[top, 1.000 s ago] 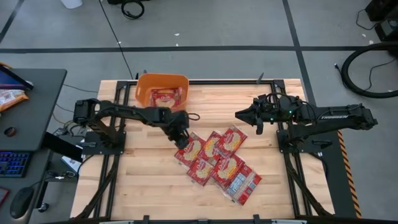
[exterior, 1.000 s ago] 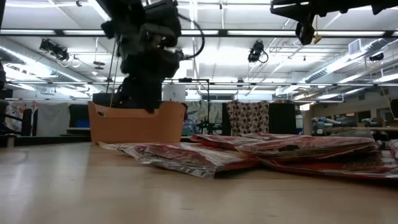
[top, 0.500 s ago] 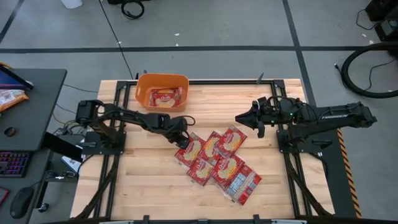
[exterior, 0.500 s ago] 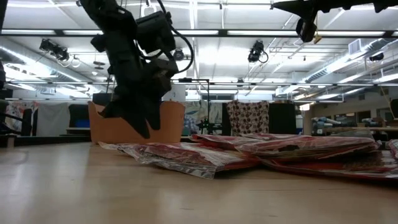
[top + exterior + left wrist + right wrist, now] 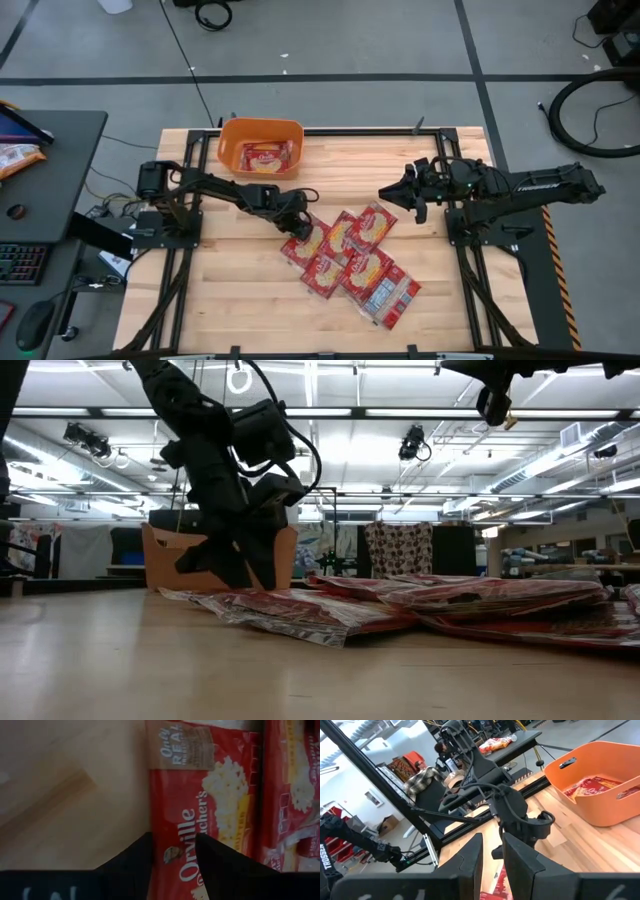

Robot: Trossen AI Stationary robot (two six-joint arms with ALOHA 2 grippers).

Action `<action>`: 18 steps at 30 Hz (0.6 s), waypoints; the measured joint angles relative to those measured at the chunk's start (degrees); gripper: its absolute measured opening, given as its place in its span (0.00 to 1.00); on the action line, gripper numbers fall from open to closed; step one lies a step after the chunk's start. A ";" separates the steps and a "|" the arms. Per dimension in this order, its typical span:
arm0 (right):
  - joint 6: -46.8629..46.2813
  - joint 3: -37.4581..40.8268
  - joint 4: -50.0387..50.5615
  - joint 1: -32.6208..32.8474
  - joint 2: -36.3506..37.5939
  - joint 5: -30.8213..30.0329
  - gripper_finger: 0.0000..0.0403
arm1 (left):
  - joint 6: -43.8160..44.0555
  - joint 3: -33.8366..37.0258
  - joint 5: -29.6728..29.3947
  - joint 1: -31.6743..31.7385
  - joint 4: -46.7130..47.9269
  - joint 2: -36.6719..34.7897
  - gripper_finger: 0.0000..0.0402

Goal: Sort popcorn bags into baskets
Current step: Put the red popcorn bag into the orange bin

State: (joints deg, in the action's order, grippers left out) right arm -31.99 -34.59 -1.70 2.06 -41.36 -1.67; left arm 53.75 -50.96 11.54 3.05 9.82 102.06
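Several red popcorn bags (image 5: 350,255) lie in an overlapping pile mid-table, one with its silvery back (image 5: 388,296) up. The orange basket (image 5: 260,145) stands at the far edge and has red bags (image 5: 267,157) lying in it. My left gripper (image 5: 298,224) is open and low over the pile's leftmost bag (image 5: 200,810). It points down and straddles that bag's long edge (image 5: 151,820). In the low view it (image 5: 240,575) hangs just above the pile (image 5: 300,610). My right gripper (image 5: 384,190) waits high above the pile's far right, with a narrow gap between its fingers. My left gripper comes from above with one finger (image 5: 215,865) over the bag's printed front and the other finger (image 5: 130,865) over the wood beside the bag's long edge. I cannot tell whether the fingertips touch the bag.
A dark side table (image 5: 60,150) left of the wooden table carries an orange-and-white snack bag (image 5: 15,155) and a keyboard. Bare wood lies at the near left (image 5: 240,300) and between the basket and the pile. The right wrist view shows the basket (image 5: 580,775) beyond the left arm.
My left gripper has come down from well above the table to just over the pile's leftmost bag, shifting slightly toward the table's right. The bags and the basket have kept their places.
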 joint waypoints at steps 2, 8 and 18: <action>0.03 0.00 0.02 0.14 0.00 -0.01 0.20 | -0.64 0.00 0.48 0.02 -0.57 0.09 0.34; 0.57 0.00 0.05 0.14 0.00 -0.36 0.20 | -0.91 -0.81 3.59 -0.22 -2.99 0.65 0.09; 1.86 0.00 0.07 0.14 0.00 -0.38 0.20 | -15.06 -11.55 5.23 0.58 18.95 -3.56 0.04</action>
State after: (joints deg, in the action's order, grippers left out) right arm -30.13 -34.59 -1.63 2.20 -41.36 -2.04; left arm 38.69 -62.51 16.76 3.63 28.77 98.50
